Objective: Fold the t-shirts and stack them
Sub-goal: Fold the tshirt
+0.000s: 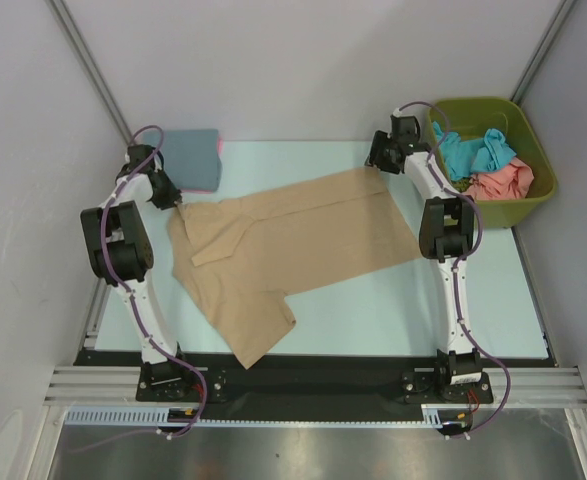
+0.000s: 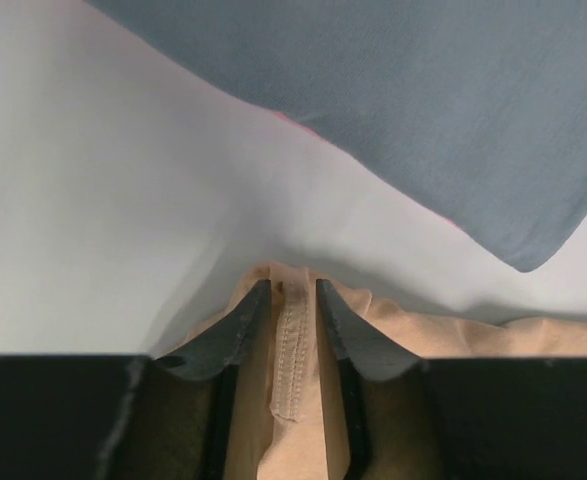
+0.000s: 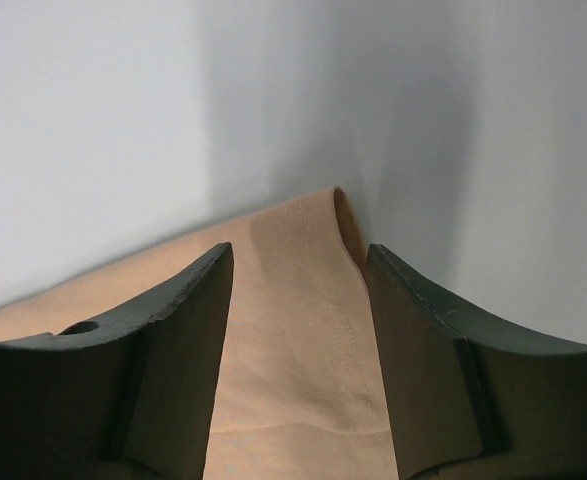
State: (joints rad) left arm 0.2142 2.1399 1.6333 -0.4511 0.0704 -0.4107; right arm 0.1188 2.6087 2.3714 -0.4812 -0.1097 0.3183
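A tan t-shirt (image 1: 293,240) lies spread across the pale table, one sleeve toward the front. My left gripper (image 1: 178,203) is at the shirt's left end. In the left wrist view its narrow jaws (image 2: 291,290) pinch a raised fold of the stitched tan hem (image 2: 293,340). My right gripper (image 1: 376,165) is at the shirt's far right corner. There its jaws (image 3: 298,255) stand wide open, straddling the flat tan hem (image 3: 293,330). A folded slate-blue t-shirt (image 1: 193,158) (image 2: 423,110) lies at the back left, with a pink edge (image 1: 220,148) showing under it.
An olive-green bin (image 1: 533,195) stands at the back right, beside the right arm. It holds a teal t-shirt (image 1: 473,152) and a salmon t-shirt (image 1: 503,182). Grey walls close in the table at the back and both sides.
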